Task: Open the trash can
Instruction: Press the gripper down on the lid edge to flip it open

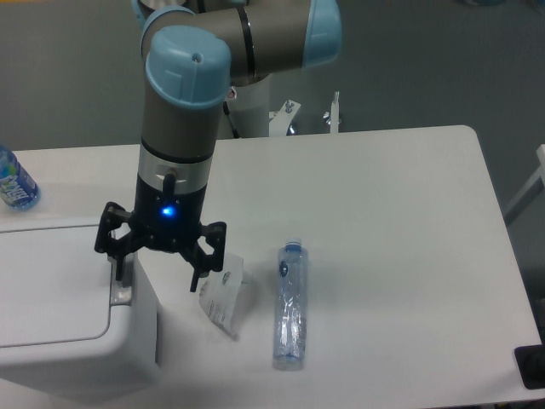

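The trash can point(60, 315) is a large white boxy bin at the lower left, its flat lid down. A small grey button strip point(122, 292) sits on its right rim. My gripper point(158, 274) hangs open over the can's right edge. Its left finger point(120, 268) points down onto the top end of the button strip, and whether it touches is not clear. The right finger point(202, 271) hangs outside the can, above the table.
A crumpled white packet point(221, 298) lies just right of the can, under my right finger. A clear plastic bottle point(289, 305) lies on its side farther right. A blue-labelled bottle point(13, 183) stands at the left edge behind the can.
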